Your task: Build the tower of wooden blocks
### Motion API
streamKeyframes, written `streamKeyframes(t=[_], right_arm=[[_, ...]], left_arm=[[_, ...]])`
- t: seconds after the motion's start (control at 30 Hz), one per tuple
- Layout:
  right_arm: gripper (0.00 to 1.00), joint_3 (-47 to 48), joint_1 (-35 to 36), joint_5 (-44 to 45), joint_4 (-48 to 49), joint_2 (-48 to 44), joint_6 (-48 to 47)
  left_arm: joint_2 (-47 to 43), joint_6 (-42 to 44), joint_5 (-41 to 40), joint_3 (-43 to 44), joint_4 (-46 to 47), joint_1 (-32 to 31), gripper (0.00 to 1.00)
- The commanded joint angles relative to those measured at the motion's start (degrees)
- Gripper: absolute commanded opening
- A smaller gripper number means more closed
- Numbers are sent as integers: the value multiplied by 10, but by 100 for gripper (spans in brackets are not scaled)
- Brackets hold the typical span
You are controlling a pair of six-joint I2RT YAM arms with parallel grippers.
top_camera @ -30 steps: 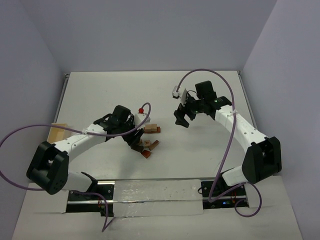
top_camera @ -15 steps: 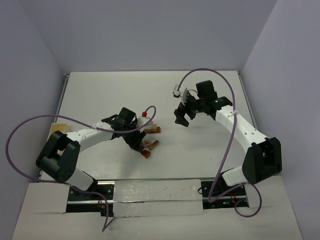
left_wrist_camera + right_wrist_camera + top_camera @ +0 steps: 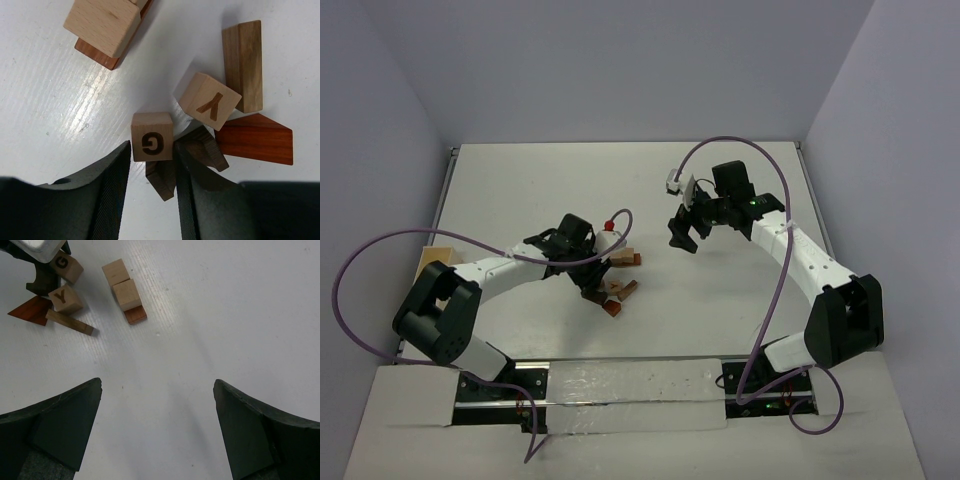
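Left wrist view, subject: tan wooden cube branded G point(image 3: 152, 142), set between the fingers of the left gripper point(image 3: 152, 156); one corner seems to rest on a dark brown wooden arch point(image 3: 202, 148).
Left jaws: one either side of the G cube, pads at or against its opposite faces; whether they press yet cannot be told.
Right jaws: right gripper point(image 3: 157, 430) spread wide and empty, hanging above bare white table point(image 3: 200, 315), apart from the blocks.
Where the blocks lie: a loose cluster at mid-table before the left arm; tan wooden cube branded Y point(image 3: 209, 101) just beside the G cube; long dark brown wooden cuboid point(image 3: 242, 65) and reddish-brown wooden wedge point(image 3: 255, 140) touching the Y cube's far sides; a tan wooden block point(image 3: 102, 22) on a reddish-brown wooden slab point(image 3: 97, 54) stands apart; no tower stands yet.
Handling, judged: light, rigid, unbreakable; smooth faces may slip if gripped off-square; a tilted cube may twist as the jaws meet it.
Hold point, judged: two parallel side faces at mid-height, lettered face left clear.
Pointing and long axis: G face turned up to the camera, letter rotated in frame; cubes have no long axis; the cuboid lies flat, its length running up the frame.
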Motion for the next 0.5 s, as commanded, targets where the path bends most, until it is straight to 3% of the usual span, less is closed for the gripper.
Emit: streamKeyframes(t=[0.0, 0.27, 0.37, 0.47], right_arm=[[100, -8, -4, -7, 21, -2, 5], [100, -15, -4, -2, 23, -8, 3], [100, -15, -5, -3, 19, -6, -1], [100, -12, -6, -6, 17, -2, -2]], left_arm=[[-2, -7, 0, 20, 20, -4, 44], [-48, 131, 67, 55, -110, -3, 30], [-93, 174, 98, 79, -149, -2, 15], [-101, 205, 119, 98, -176, -2, 13]])
